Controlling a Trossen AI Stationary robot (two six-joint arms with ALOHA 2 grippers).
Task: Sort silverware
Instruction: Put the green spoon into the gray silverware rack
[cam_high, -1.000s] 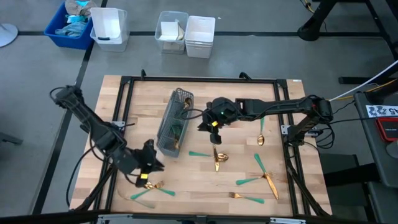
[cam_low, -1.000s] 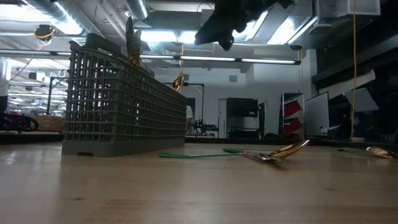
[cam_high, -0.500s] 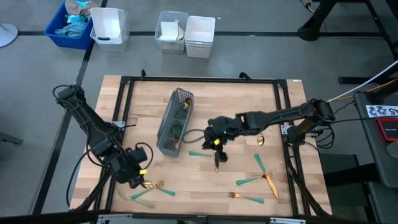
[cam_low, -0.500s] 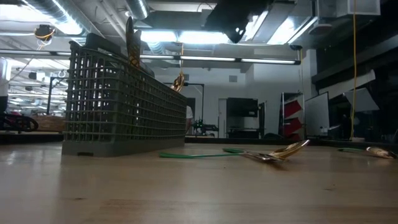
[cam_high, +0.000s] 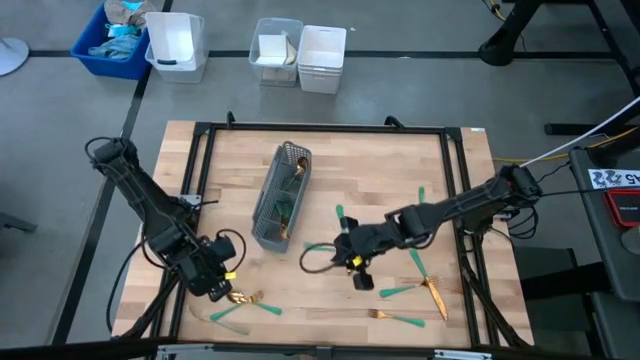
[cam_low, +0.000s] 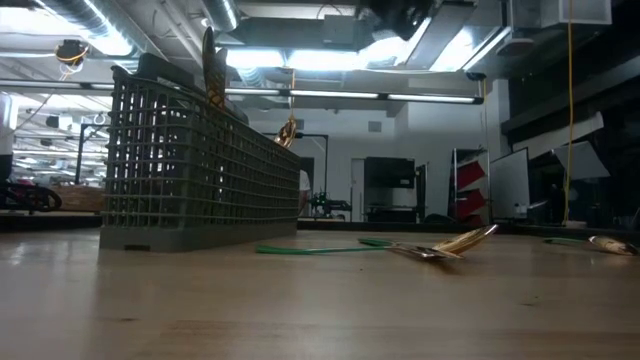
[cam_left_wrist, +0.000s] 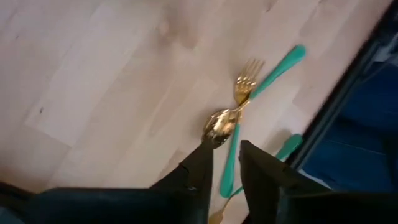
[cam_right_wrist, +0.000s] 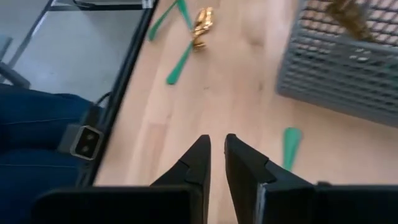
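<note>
The silverware lies scattered on the wooden table: gold heads, teal handles. A spoon (cam_left_wrist: 217, 126) and a fork (cam_left_wrist: 247, 78) lie crossed at the near left corner. My left gripper (cam_high: 225, 285) points down over them, open, with the fork's handle (cam_left_wrist: 229, 168) showing in the gap (cam_left_wrist: 227, 163) between its fingers, apart from them. My right gripper (cam_high: 360, 278) hovers over the table's middle near side. It is open by a narrow gap (cam_right_wrist: 217, 152) with nothing in it. A few pieces (cam_high: 285, 205) stand in the grey mesh caddy (cam_high: 282, 195).
Loose pieces lie to the right of my right gripper: a knife (cam_high: 436, 295), a fork (cam_high: 395, 318) and teal handles (cam_high: 400, 290). More lie farther back (cam_high: 340, 213). A black frame rail (cam_high: 200, 180) borders the table. White and blue bins (cam_high: 320, 55) stand beyond the far edge.
My right gripper has swung from the right of the caddy toward the table's near edge and slightly right. Handles that the arm covered now show. My left gripper has moved to the left, rolled and tipped down over the spoon and fork.
</note>
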